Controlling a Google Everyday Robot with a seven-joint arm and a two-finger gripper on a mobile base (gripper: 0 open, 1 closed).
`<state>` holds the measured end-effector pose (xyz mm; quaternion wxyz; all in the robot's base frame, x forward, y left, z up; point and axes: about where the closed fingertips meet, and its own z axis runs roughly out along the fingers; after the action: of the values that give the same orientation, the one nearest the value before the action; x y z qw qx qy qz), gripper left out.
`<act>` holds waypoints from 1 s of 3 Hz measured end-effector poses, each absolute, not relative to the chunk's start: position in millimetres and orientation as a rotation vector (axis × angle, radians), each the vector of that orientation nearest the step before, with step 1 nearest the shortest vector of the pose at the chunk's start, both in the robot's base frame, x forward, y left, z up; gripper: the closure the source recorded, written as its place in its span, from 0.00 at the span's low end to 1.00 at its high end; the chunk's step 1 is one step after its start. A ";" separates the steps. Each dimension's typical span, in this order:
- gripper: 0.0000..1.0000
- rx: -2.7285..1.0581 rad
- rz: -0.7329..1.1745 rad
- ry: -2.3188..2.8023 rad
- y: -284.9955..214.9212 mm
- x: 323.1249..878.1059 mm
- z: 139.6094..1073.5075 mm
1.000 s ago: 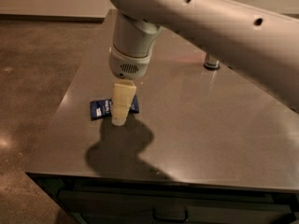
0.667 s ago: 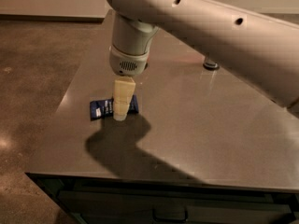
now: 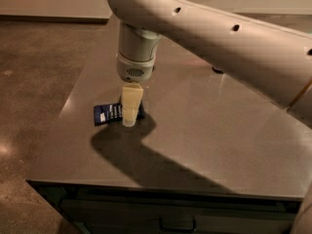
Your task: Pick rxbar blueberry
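The rxbar blueberry (image 3: 108, 114) is a flat dark blue wrapper with white lettering, lying on the grey table (image 3: 204, 140) near its left edge. My gripper (image 3: 129, 119) hangs straight down from the large white arm. Its cream fingers (image 3: 130, 104) stand right over the bar's right half, tips down at the wrapper. The right end of the bar shows just right of them.
A small dark round object (image 3: 218, 70) sits at the back of the table, mostly hidden by the arm. The table's left edge runs close beside the bar. A drawer handle (image 3: 176, 225) shows below the front edge. Brown floor lies to the left.
The gripper has come down closer to the bar, its tips now at the wrapper. The bar has not moved.
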<state>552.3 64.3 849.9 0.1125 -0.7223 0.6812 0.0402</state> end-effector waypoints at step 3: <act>0.39 -2.175 0.105 1.985 56.4 547.4 833.6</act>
<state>547.4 56.4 833.6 0.0971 -0.7347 0.6705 0.0354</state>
